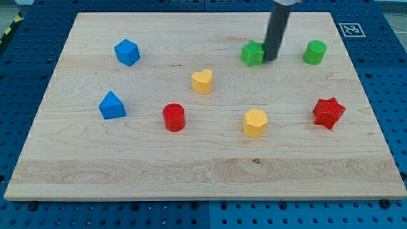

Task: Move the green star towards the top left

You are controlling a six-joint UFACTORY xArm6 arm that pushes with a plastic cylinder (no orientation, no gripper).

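On the near part of the table [203, 175] nothing stands. A little farther off comes a row of blocks: a blue triangular block [112, 105] at the left, a red cylinder [173, 117], a yellow hexagonal block [255, 122], and a red star [328, 112] at the right. Behind these sits a yellow heart [202, 81] near the middle, with a blue block [127, 52] far off to the left.

At the far side, right of centre, lies the green star [252, 53]. The tip [270, 59] of the dark rod rests just against the star's right side, touching or very nearly so. A green cylinder [314, 52] stands apart, farther right.

The arm carries no gripper, so there is nothing to open or close; only the rod pushes.

The star lies directly left of the tip. A leftward push looks well lined up, though reaching the far left corner likely calls for contact from slightly nearer too.
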